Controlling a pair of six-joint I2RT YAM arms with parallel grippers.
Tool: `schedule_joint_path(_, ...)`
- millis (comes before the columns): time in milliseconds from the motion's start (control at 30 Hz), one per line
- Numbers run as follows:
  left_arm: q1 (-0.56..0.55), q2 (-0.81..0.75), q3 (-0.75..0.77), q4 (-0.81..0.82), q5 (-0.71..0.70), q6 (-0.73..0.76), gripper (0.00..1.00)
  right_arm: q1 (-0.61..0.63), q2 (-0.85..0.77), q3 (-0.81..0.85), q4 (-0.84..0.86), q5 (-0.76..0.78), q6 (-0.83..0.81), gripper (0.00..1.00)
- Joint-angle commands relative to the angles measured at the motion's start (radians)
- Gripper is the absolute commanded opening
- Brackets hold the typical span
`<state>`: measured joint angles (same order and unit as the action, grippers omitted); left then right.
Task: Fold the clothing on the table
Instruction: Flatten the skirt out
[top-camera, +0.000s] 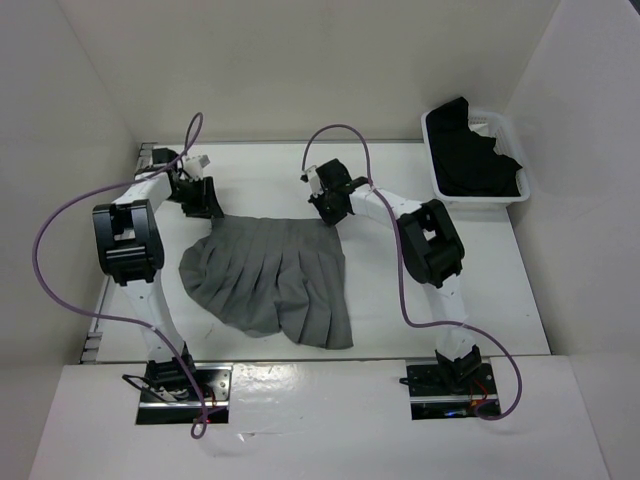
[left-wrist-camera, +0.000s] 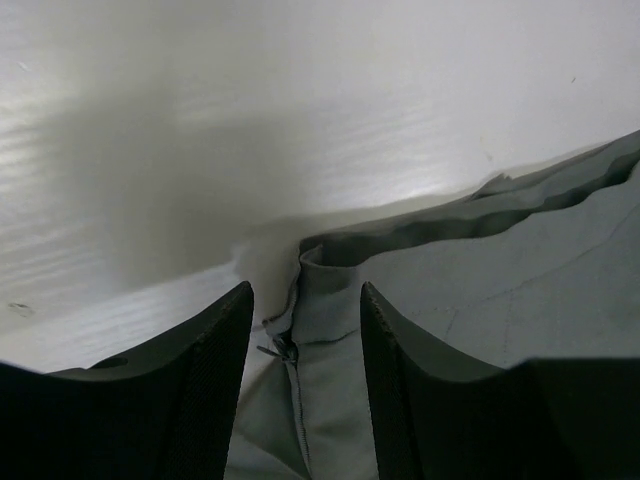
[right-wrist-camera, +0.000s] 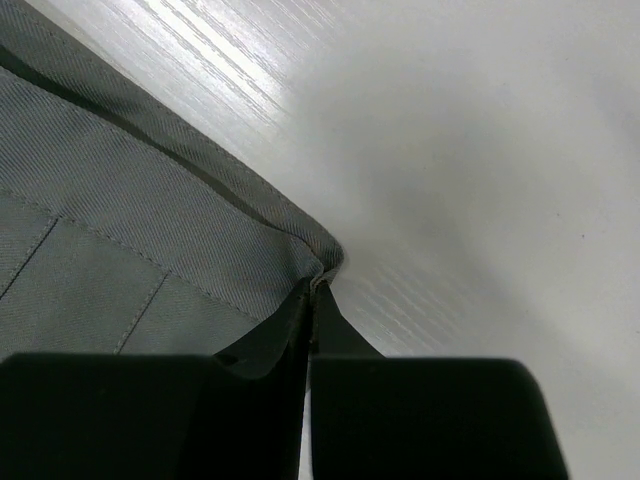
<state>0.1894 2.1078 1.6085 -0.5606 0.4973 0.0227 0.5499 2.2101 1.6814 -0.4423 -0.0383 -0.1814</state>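
We see the skirt (top-camera: 270, 282) spread out, seemingly not yet folded. The right gripper (right-wrist-camera: 313, 295) pinches one waistband corner, and the left gripper (left-wrist-camera: 305, 292) stands open around the other.

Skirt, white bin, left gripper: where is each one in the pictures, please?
skirt (top-camera: 270, 280): top view, middle of the pleats.
white bin (top-camera: 432, 158): top view, its left rim.
left gripper (left-wrist-camera: 305, 300): left wrist view, between its open fingertips.

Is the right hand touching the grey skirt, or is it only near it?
Touching. The right wrist view shows the right hand shut, with the waistband corner of the grey skirt pinched between its fingers.
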Motion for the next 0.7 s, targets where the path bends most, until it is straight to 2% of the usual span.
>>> schedule_joint_path(0,-0.024,-0.029,-0.033,-0.009,-0.018,0.014,0.54,0.012,-0.058,-0.009,-0.003,-0.002,-0.012,0.00)
schedule_joint_path(367,-0.024,-0.049,-0.067,-0.028,-0.010,0.054,0.54,0.012,-0.067,-0.018,0.007,-0.020,-0.003,0.00)
schedule_joint_path(667,-0.024,-0.020,-0.056,-0.028,0.049,0.072,0.44,0.012,-0.076,-0.037,0.007,-0.020,-0.003,0.00)
